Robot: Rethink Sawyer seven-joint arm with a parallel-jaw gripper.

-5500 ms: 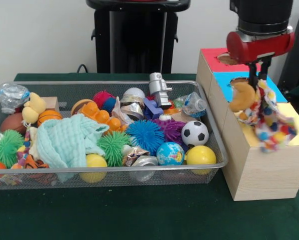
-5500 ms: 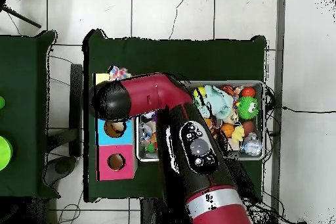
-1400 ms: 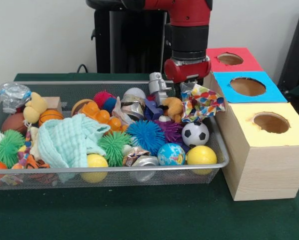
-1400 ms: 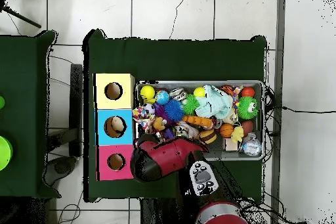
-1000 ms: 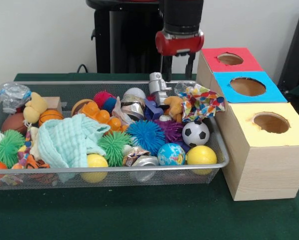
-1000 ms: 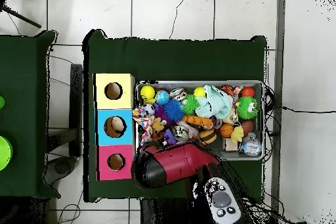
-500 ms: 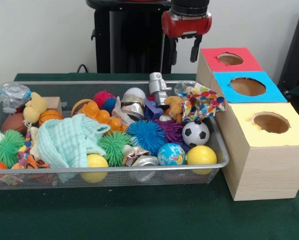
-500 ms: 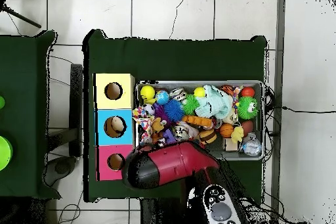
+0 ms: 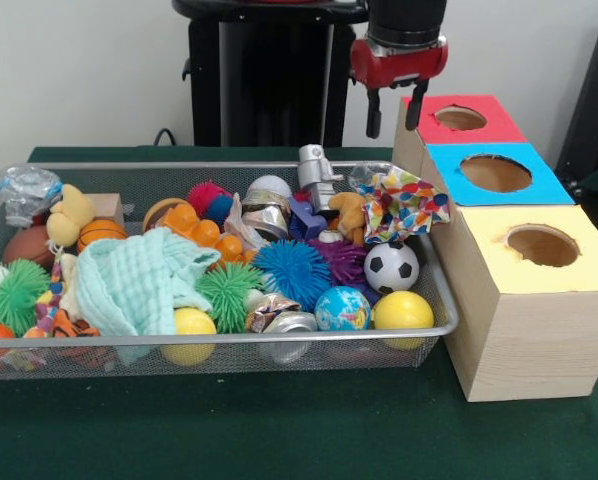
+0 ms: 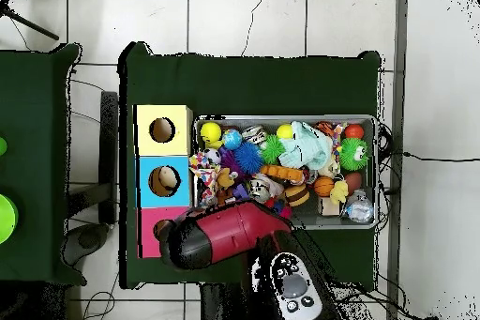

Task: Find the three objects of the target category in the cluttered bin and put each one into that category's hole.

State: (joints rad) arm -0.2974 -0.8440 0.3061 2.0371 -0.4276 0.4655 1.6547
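We find the gripper (image 9: 393,112) raised well above the table, its two fingers apart and nothing between them, hanging over the far right corner of the wire bin (image 9: 229,166) and just beside the red box (image 9: 494,128). The object last handled, in our judgement, is the soft toy with the patchwork cloth (image 9: 404,203). It lies at the bin's right end with its tan head (image 9: 351,212) inward and its cloth draped towards the rim, close against the blue box (image 9: 539,185). We cannot confirm the target category from the scene alone. In the overhead view something tan shows inside the blue box's hole (image 10: 165,180), but we cannot tell what it is. The arm (image 10: 220,232) covers the gripper there. The step in hand is, as we assess it, selection and approach for a fresh grasp. If the toy is to be taken again, we recommend a straight vertical descent onto the toy's stuffed body rather than onto the loose cloth, which would likely slip or trail on the lift. The fingers should be set so that neither strikes the bin rim or the box wall. The silver robot figure (image 9: 317,178) stands just beside the toy and the soccer ball (image 9: 390,266) lies in front of it, so a narrow, centred closure would avoid catching either. A yellow plush (image 9: 69,212) at the bin's left end may be a further candidate. The toy was held over the yellow box (image 9: 569,275) earlier.
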